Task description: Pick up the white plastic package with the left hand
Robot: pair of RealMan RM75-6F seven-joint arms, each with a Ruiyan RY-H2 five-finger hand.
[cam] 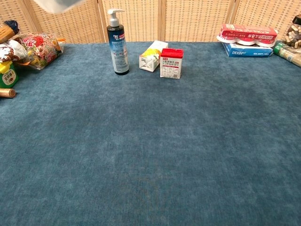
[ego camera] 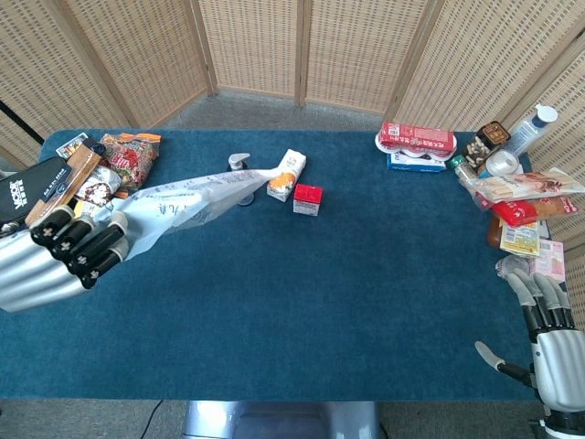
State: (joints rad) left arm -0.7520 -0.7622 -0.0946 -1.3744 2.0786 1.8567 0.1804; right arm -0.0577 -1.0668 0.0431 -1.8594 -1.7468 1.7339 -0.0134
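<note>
My left hand [ego camera: 57,258] sits at the left edge of the head view, raised well above the table, and grips one end of the white plastic package [ego camera: 187,199]. The package stretches out nearly flat toward the middle of the table, hiding most of the pump bottle behind it. In the chest view only a small white corner of the package [cam: 56,4] shows at the top left edge. My right hand [ego camera: 551,334] rests at the lower right of the head view with its fingers spread, holding nothing.
A dark pump bottle [cam: 117,44], a white and orange carton [cam: 151,55] and a small red-topped box [cam: 171,63] stand mid-table. Snacks and boxes are piled at the left edge [ego camera: 101,174]. Packages, jars and bottles crowd the right edge [ego camera: 512,183], with a red pack [ego camera: 417,139] at the back.
</note>
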